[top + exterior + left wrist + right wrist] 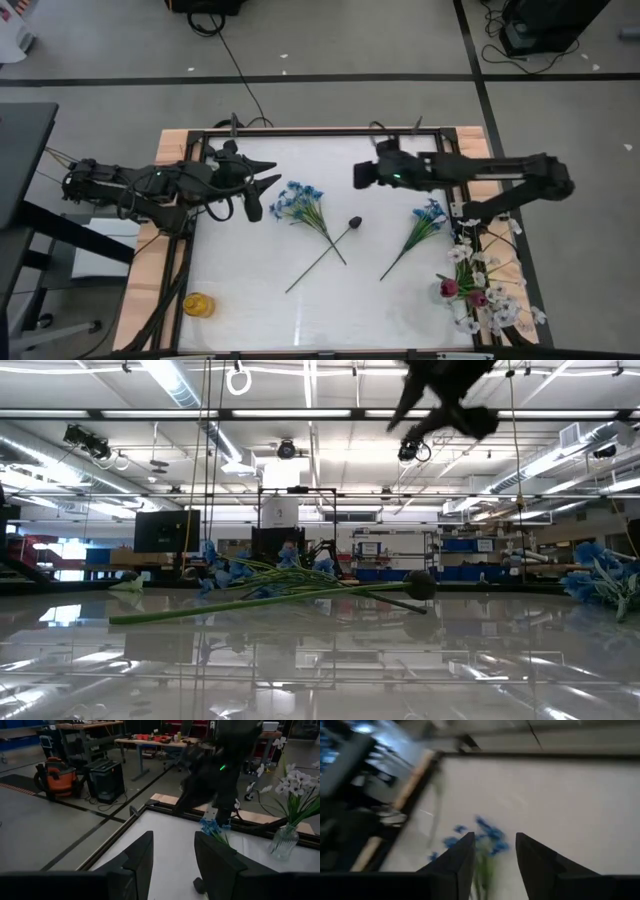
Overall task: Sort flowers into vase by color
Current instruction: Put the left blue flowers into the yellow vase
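White tabletop (260,300) with dark frame, holding loose artificial flowers. Blue sprig (300,204), left of centre, blossoms toward the far side, its green stem running to the near right and crossing the stem of the blackish bud (354,223), which lies at centre with its stem trailing to the near left. Second blue sprig (428,218), right of centre, stem pointing near left. Glass vase (462,300) at the near right corner, holding white sprays (478,262) and dark red tulip buds (449,288). Small yellow object (198,305) at the near left corner; what it is cannot be told. Left pincer (268,178), raised over the far left of the tabletop, fingers (137,862) parted, grasping nothing. Right pincer (356,176), raised over the far centre, between the two blue sprigs, fingers (534,857) apart with a clear gap, nothing between them.
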